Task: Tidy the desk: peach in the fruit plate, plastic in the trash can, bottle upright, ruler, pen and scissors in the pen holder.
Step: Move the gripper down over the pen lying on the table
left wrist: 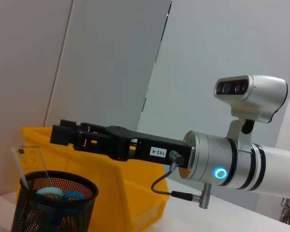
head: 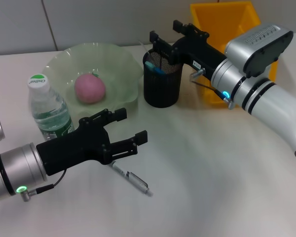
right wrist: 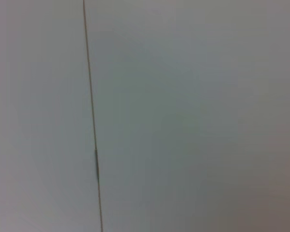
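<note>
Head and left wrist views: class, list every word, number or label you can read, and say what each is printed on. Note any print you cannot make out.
"Cestbon": my best reading of the small print on the green cap of the bottle.
"103-4": white sticker on the right claw, seen upside down in the left wrist view.
Bottle label: print too small to read.
Ruler in the pen holder: markings too faint to read.

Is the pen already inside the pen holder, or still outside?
Outside. The pen lies flat on the desk, below the left pincer, apart from the pen holder.
</note>
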{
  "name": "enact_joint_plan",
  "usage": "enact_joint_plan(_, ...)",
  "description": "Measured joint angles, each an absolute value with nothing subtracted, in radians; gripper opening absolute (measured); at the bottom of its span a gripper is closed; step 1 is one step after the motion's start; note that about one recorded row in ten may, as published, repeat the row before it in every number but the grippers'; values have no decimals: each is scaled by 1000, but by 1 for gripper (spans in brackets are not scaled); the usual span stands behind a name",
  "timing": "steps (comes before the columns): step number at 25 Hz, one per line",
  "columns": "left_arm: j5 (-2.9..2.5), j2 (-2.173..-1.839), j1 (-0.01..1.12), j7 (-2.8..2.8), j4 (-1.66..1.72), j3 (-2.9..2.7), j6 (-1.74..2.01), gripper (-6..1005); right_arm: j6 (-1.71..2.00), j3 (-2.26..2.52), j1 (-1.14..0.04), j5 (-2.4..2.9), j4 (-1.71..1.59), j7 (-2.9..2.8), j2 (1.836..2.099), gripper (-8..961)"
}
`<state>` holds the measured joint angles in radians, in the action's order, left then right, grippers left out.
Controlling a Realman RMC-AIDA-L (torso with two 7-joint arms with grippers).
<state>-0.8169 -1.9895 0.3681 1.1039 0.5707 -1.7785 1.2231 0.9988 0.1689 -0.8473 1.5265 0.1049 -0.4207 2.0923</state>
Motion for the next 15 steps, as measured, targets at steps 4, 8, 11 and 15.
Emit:
enact_joint_plan(4, -822, -1990, 368, 1104, 571, -1776, 1223, 863, 1046, 156, -832, 1526, 105, -422, 2092, 667)
enact_joint_plan(8, -824, -1987, 368, 1108, 571, -1775, 1223, 863, 1165, 153, -796, 1527, 100, -458, 2087, 725)
enact_joint_plan(11, -824, -1984, 368, 1110, 571, -1775, 1226, 863, 1322, 183, -744, 1555, 44, -620, 2082, 725)
enact_joint_plan(15, -829, -1984, 368, 1111, 571, -1774, 1228, 863, 1426, 222, -701, 1601, -42, -780, 2081, 724)
